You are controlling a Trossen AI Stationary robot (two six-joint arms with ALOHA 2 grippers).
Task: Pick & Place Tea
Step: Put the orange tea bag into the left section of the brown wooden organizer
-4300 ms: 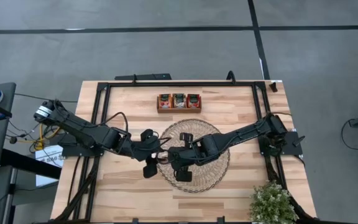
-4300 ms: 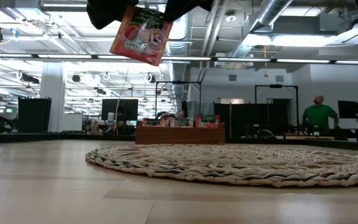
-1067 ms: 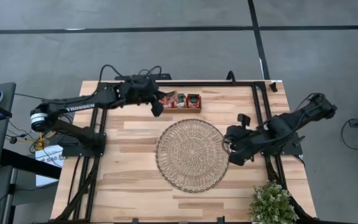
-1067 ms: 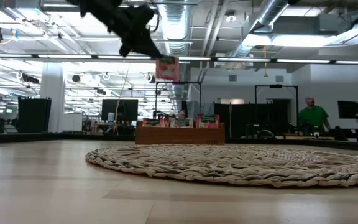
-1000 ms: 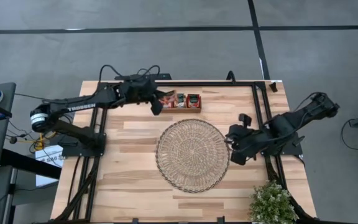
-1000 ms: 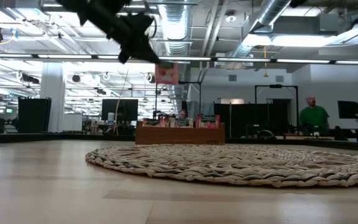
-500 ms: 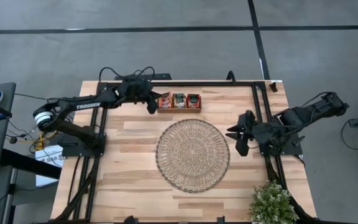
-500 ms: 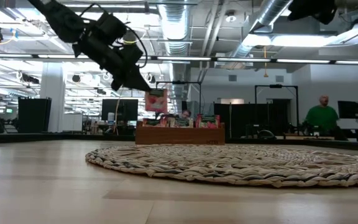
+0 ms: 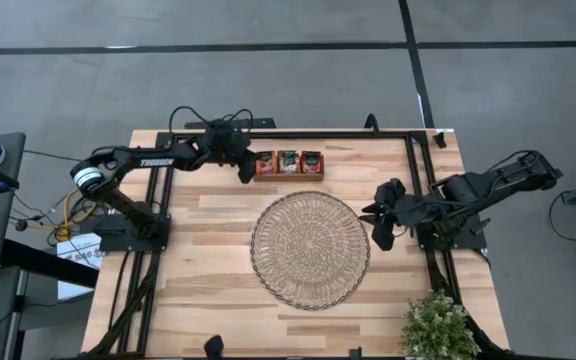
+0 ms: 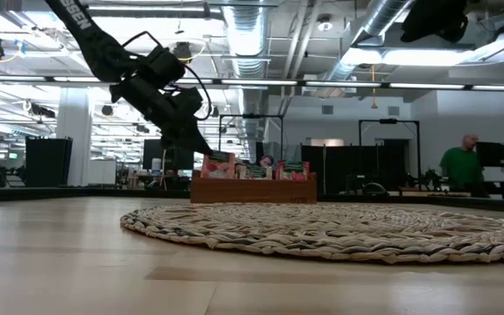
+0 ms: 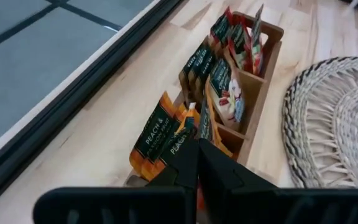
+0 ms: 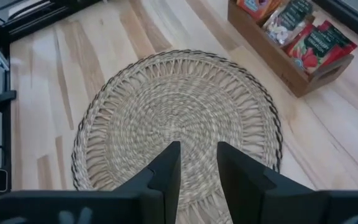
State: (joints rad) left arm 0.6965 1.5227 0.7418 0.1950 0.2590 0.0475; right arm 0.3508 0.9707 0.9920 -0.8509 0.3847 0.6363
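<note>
**me:** So my left fingers are clamped on a red-orange tea packet, hanging right over the left-end compartment of the wooden tray. That slot already has a fan of orange packets leaning in it, so my worry is the one I'm holding lands on their top edges and slides out onto the table instead of dropping in.

**reply:** Coming in tilted?

**me:** Looks like it. If I let go too high it could flop over the tray's wall, or catch the divider and tip into the middle slot. Press too low and I crumple the ones already in there, or shove the whole tray, since it's just sitting loose as far as I can tell.

**reply:** And the other arm?

**me:** My right fingers are parted, holding nothing, parked past the right edge of the woven mat, well away from the tray. The mat's bare. No collision risk there.
</note>
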